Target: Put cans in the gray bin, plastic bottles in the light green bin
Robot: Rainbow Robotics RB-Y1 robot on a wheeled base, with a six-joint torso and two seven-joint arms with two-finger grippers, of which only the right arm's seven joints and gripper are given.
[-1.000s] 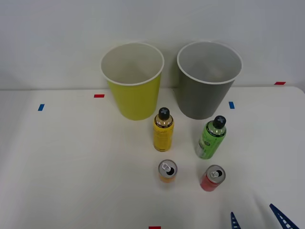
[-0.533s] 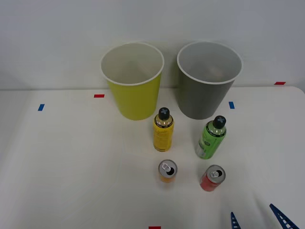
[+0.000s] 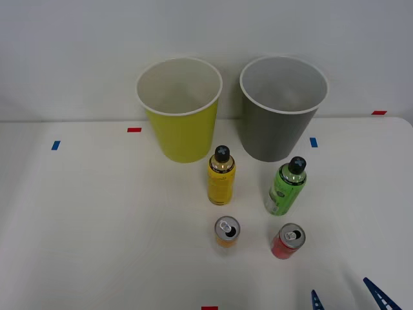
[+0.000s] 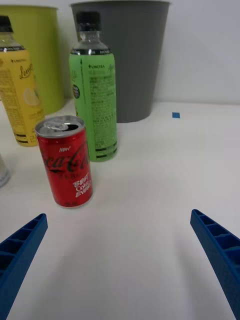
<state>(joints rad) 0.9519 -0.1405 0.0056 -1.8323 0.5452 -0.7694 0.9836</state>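
The right gripper (image 4: 120, 260) had its blue fingers (image 4: 20, 250) spread wide and empty, low over the table (image 3: 97, 226), with the red can (image 4: 65, 162) standing just ahead of them. Beyond it stood the green and yellow bottles, with the orange can (image 3: 226, 232) to the left of the red can. Both the gray bin (image 3: 274, 135) and light green bin (image 3: 184, 135) looked empty, so all four items remained to be sorted.

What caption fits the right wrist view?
Open right gripper faces the upright red can, with the green bottle and gray bin behind.
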